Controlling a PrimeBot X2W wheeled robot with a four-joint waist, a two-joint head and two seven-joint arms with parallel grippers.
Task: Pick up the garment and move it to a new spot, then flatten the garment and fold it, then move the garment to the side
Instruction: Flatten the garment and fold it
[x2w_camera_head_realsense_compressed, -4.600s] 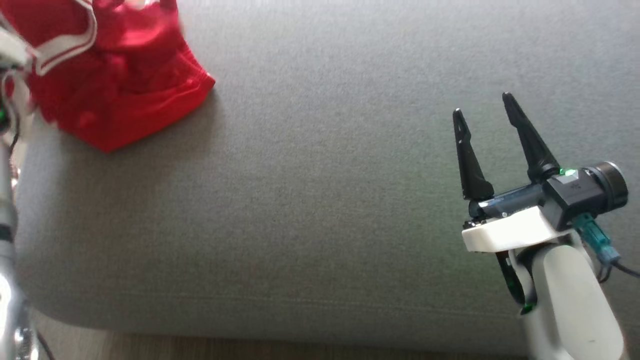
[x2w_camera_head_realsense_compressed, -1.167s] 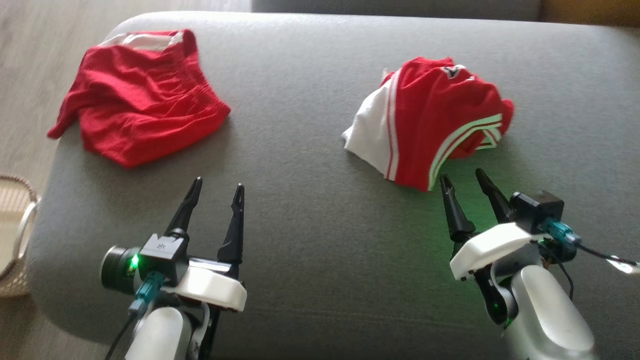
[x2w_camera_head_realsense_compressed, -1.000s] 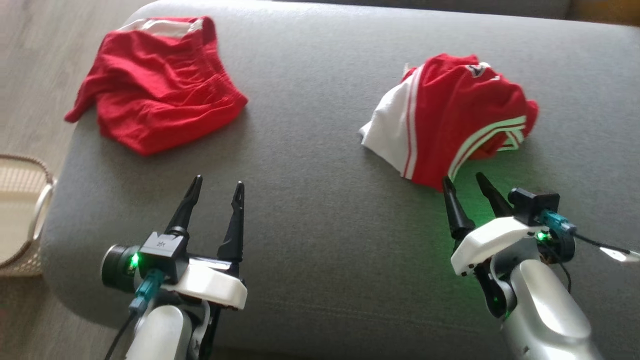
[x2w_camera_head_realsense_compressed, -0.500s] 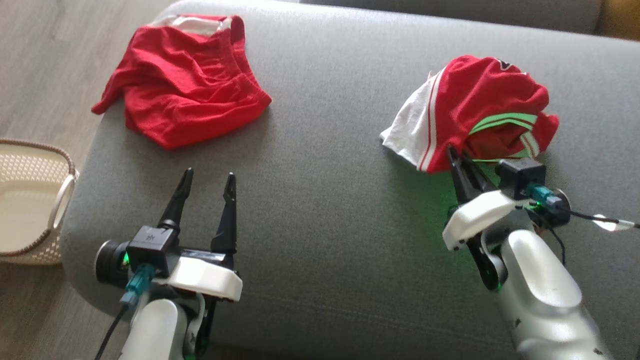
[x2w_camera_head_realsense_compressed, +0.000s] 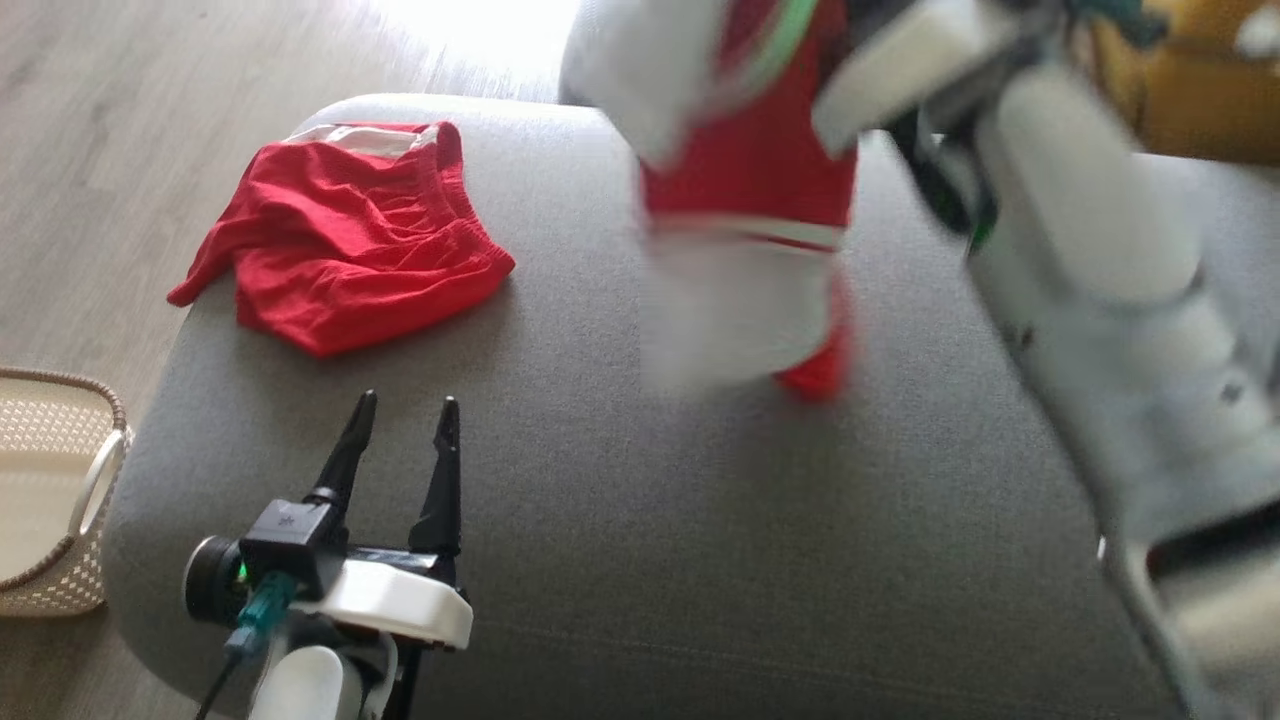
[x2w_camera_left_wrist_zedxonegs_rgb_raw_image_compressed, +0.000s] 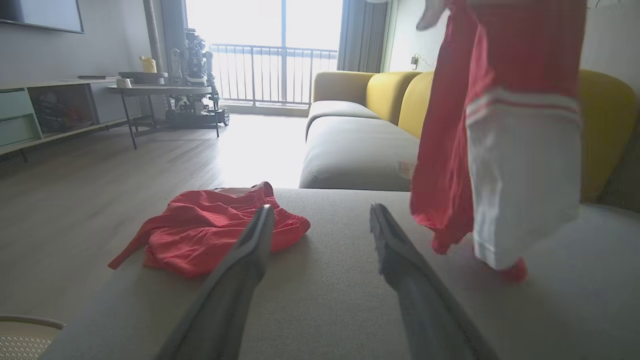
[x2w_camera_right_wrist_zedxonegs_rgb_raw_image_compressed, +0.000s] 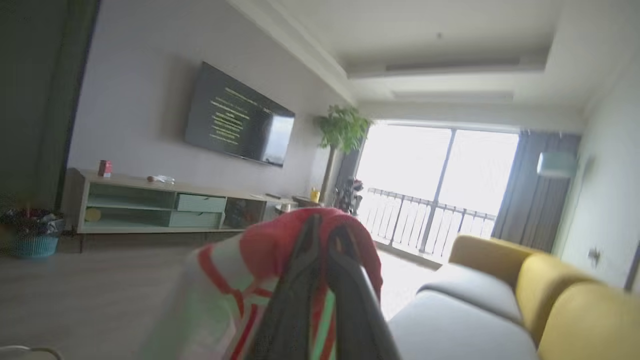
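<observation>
The garment (x2w_camera_head_realsense_compressed: 745, 200), red with a white panel and striped trim, hangs blurred in the air over the grey cushion (x2w_camera_head_realsense_compressed: 700, 560). In the left wrist view the garment (x2w_camera_left_wrist_zedxonegs_rgb_raw_image_compressed: 500, 150) dangles full length, its lowest red tip close to the cushion. My right gripper (x2w_camera_right_wrist_zedxonegs_rgb_raw_image_compressed: 322, 235) is shut, pinching a fold of the garment (x2w_camera_right_wrist_zedxonegs_rgb_raw_image_compressed: 280, 250) that drapes over the closed fingers. My right arm (x2w_camera_head_realsense_compressed: 1080, 230) reaches up at the upper right. My left gripper (x2w_camera_head_realsense_compressed: 400, 415) rests low near the cushion's front left, open, with nothing between its fingers (x2w_camera_left_wrist_zedxonegs_rgb_raw_image_compressed: 250, 250).
A second piece of clothing, plain red shorts (x2w_camera_head_realsense_compressed: 350, 245), lies crumpled at the cushion's far left corner. A woven basket (x2w_camera_head_realsense_compressed: 50, 490) stands on the wood floor to the left. Yellow and grey sofa sections (x2w_camera_left_wrist_zedxonegs_rgb_raw_image_compressed: 370, 125) lie beyond the cushion.
My right gripper closed on the garment's near edge and swung it up off the cushion and to the left. The head camera shifted. My left gripper opened and moved across and down.
</observation>
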